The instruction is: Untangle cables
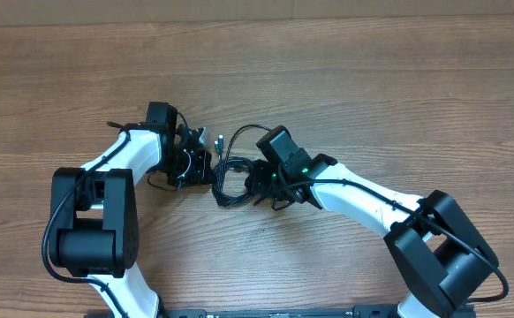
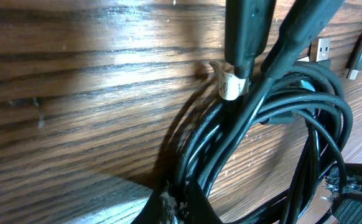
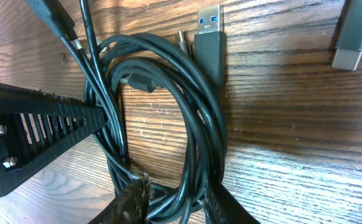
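The cables (image 1: 231, 170) lie as a black coiled bundle on the wood between my two grippers. In the left wrist view the cables (image 2: 274, 118) carry a white tie (image 2: 231, 87), and my left gripper (image 2: 181, 204) is shut on a few strands at the coil's near edge. A silver USB plug (image 2: 321, 48) lies past the coil. In the right wrist view the cables (image 3: 199, 106) loop round, and several strands pass between the fingers of my right gripper (image 3: 175, 200). Those strands rest against one finger, with a gap to the other. A blue-tongued USB plug (image 3: 209, 22) lies beside the coil.
The ribbed finger (image 3: 38, 134) of the left gripper reaches into the right wrist view and presses on the coil's left side. Loose plug ends (image 1: 211, 138) point towards the table's far side. A grey connector (image 3: 355, 34) lies at the upper right. The table (image 1: 398, 79) is bare wood.
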